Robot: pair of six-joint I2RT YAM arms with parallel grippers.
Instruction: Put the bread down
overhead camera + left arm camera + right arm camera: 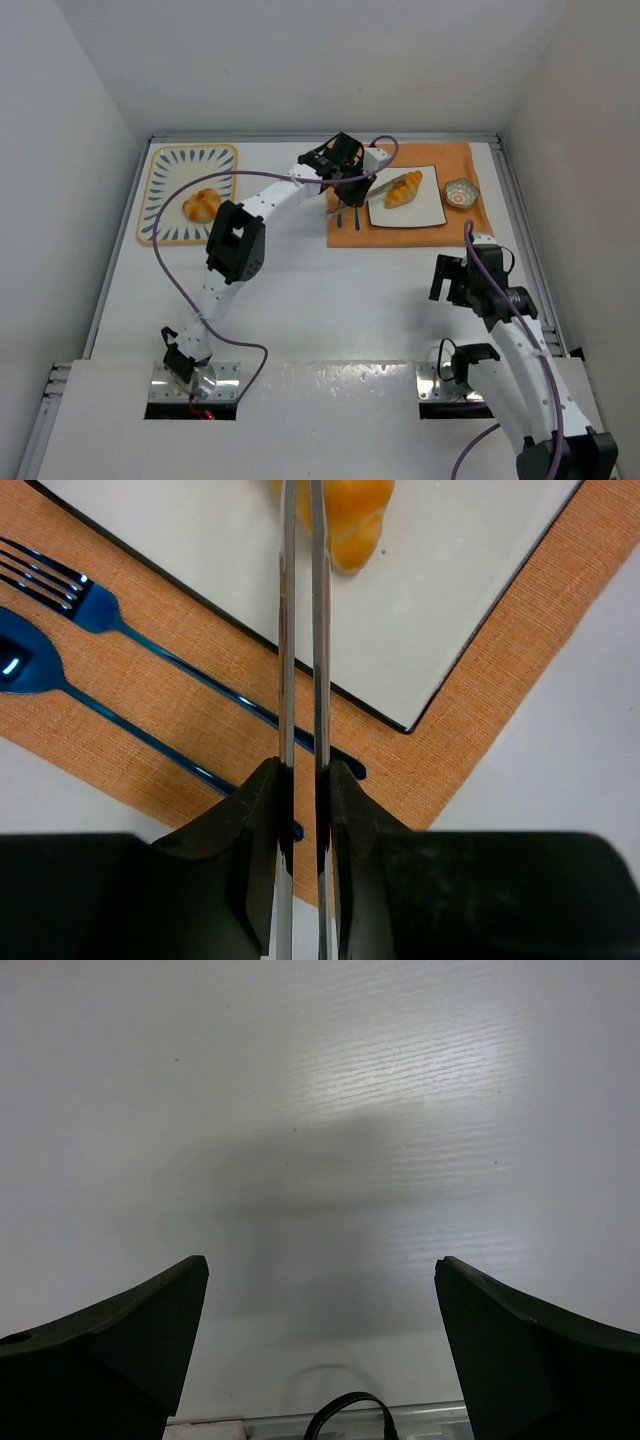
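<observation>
The croissant (403, 188) lies on a white square plate (430, 210); its end shows at the top of the left wrist view (352, 520). The round bun (201, 205) sits on a blue-patterned tray (160, 190) at the far left. My left gripper (350, 182) is easing open on metal tongs (287, 630), whose two blades lie close together and reach over the plate (450, 590) to the croissant's left end. The tong tips are out of view. My right gripper (446, 282) is open and empty over bare table (320, 1270).
An orange placemat (440, 235) lies under the plate. A blue fork (90, 600) and blue spoon (30, 670) lie on the mat left of the plate. A small patterned bowl (461, 193) stands at the mat's right edge.
</observation>
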